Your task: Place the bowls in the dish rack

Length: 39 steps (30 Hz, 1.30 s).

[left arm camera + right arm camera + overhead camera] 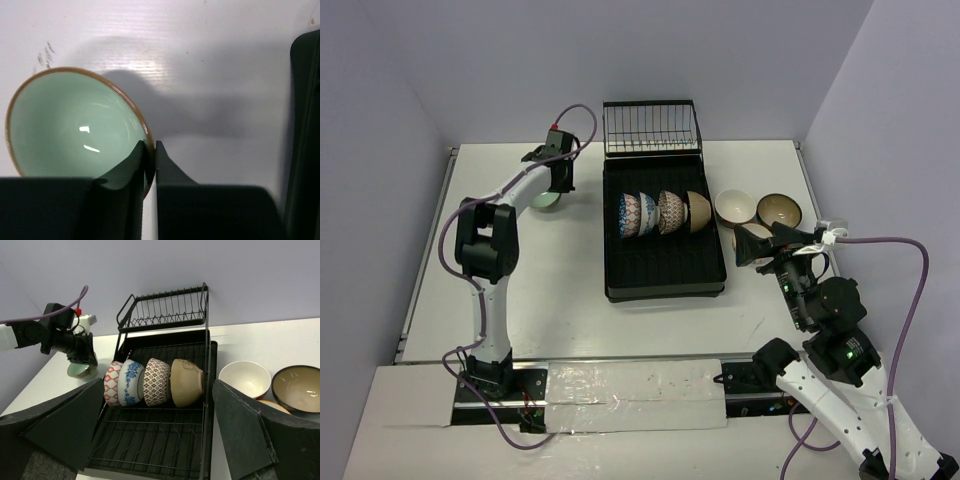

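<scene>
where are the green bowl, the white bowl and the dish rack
green bowl [75, 125], left wrist view, inner wall
white bowl [245, 380], right wrist view, inside
dish rack [665, 268], top view, bare ribbed floor

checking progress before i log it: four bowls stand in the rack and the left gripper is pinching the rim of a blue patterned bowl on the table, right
Not quite: that bowl is pale green, not blue patterned. The left wrist view shows the left gripper closed on the rim of the pale green bowl, which sits on the table. The rest holds: four bowls do stand in the dish rack.
</scene>
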Each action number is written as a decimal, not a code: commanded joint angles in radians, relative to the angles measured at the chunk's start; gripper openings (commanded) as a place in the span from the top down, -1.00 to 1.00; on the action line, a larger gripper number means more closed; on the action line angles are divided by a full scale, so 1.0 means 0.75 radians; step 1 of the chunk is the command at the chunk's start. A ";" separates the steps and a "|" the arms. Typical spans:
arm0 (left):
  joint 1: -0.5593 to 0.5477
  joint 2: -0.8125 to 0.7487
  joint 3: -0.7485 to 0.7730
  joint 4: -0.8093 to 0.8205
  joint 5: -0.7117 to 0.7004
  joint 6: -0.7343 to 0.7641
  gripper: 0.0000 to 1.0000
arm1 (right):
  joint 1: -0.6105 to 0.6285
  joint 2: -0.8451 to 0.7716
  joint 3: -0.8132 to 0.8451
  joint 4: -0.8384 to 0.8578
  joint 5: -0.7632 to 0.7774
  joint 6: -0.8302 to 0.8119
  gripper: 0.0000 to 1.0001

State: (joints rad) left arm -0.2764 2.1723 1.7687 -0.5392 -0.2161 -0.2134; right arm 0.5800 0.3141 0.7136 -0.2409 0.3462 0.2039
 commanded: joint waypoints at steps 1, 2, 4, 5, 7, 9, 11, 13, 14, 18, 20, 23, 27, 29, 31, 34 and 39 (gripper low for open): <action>-0.002 -0.039 0.051 -0.009 0.018 -0.002 0.93 | 0.014 0.013 0.002 0.021 -0.012 -0.004 -0.92; -0.002 -0.051 0.045 -0.017 0.018 -0.018 0.98 | 0.014 0.011 0.002 0.021 -0.012 -0.004 -0.92; -0.002 -0.125 0.015 -0.030 0.045 -0.040 0.99 | 0.012 0.007 0.000 0.025 -0.012 -0.002 -0.92; -0.002 -0.159 -0.002 -0.030 0.053 -0.073 1.00 | 0.012 0.007 0.000 0.023 -0.014 -0.004 -0.92; -0.002 -0.280 -0.049 -0.028 0.104 -0.138 1.00 | 0.012 0.009 0.000 0.027 -0.014 -0.004 -0.92; -0.002 -0.445 -0.128 -0.003 0.165 -0.192 1.00 | 0.014 0.011 0.004 0.027 -0.014 -0.004 -0.92; -0.006 -0.566 -0.204 0.089 0.280 -0.276 1.00 | 0.012 0.011 0.002 0.033 -0.018 -0.006 -0.92; -0.018 -0.744 -0.319 0.207 0.424 -0.363 0.99 | 0.014 0.015 0.004 0.035 -0.022 -0.006 -0.92; -0.032 -0.801 -0.354 0.242 0.466 -0.398 1.00 | 0.014 0.019 0.006 0.035 -0.022 -0.006 -0.92; -0.095 -1.063 -0.574 0.499 0.701 -0.607 1.00 | 0.012 0.021 0.008 0.035 -0.018 -0.010 -0.92; -0.175 -1.119 -0.666 0.726 0.827 -0.760 1.00 | 0.014 0.021 0.018 0.031 -0.010 -0.014 -0.92; -0.308 -1.158 -0.818 1.061 0.910 -0.948 1.00 | 0.014 0.017 0.030 0.018 0.011 -0.018 -0.91; -0.490 -1.074 -0.894 1.375 0.873 -1.088 1.00 | 0.014 0.009 0.034 0.014 0.019 -0.018 -0.91; -0.574 -1.009 -0.912 1.479 0.832 -1.118 0.99 | 0.014 0.011 0.038 0.004 0.019 -0.014 -0.91; -0.635 -0.931 -0.931 1.643 0.789 -1.184 1.00 | 0.012 0.011 0.045 -0.018 0.027 -0.012 -0.90; -0.693 -0.862 -0.941 1.772 0.722 -1.233 1.00 | 0.016 -0.004 0.047 -0.039 0.042 -0.014 -0.89; -0.777 -0.718 -1.006 1.966 0.624 -1.280 0.99 | 0.012 -0.034 0.032 -0.047 0.060 -0.016 -0.89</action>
State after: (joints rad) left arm -0.8364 1.6180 1.0134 0.6479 0.3168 -1.1149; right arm 0.5804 0.3092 0.7147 -0.2787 0.3695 0.2028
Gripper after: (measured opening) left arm 0.060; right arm 0.948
